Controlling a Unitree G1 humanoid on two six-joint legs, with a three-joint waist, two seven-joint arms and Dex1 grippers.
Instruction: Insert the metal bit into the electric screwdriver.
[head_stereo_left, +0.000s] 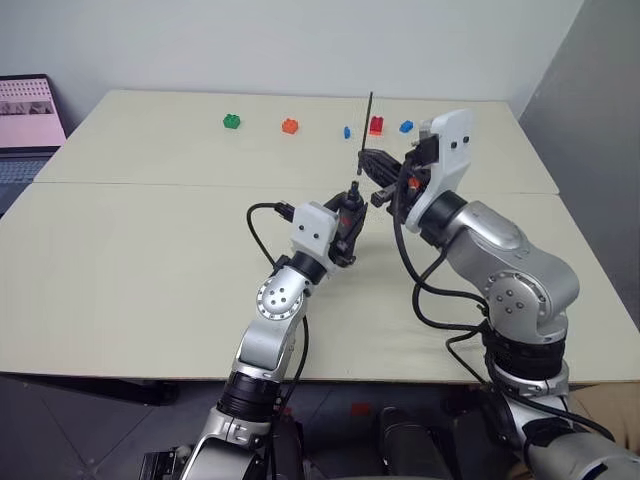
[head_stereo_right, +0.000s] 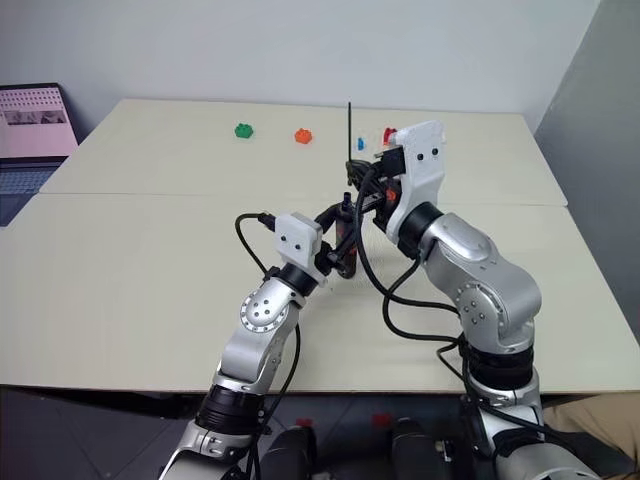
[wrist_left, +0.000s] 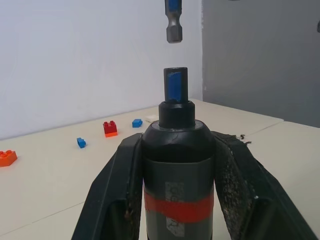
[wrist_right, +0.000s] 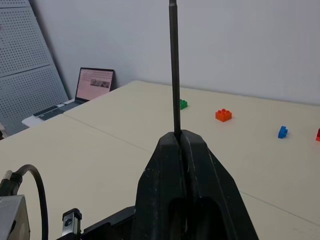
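While gripped, metal bit (wrist_left: 173, 22) hovers above electric screwdriver (wrist_left: 178, 165).

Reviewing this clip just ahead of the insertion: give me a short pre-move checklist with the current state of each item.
1. Left gripper clamped on the electric screwdriver: ok, both fingers press against its body.
2. Screwdriver upright, blue socket end facing up: ok.
3. Right gripper clamped on the metal bit: ok, the rod stands straight out from between the shut fingers.
4. Bit's lower end above the socket: ok in the left wrist view, with a gap between them, so it is not yet inserted.
5. Bit lined up with the socket in depth: cannot tell.
6. Loose bricks clear of the work: ok, the red brick and orange brick lie far back on the table.
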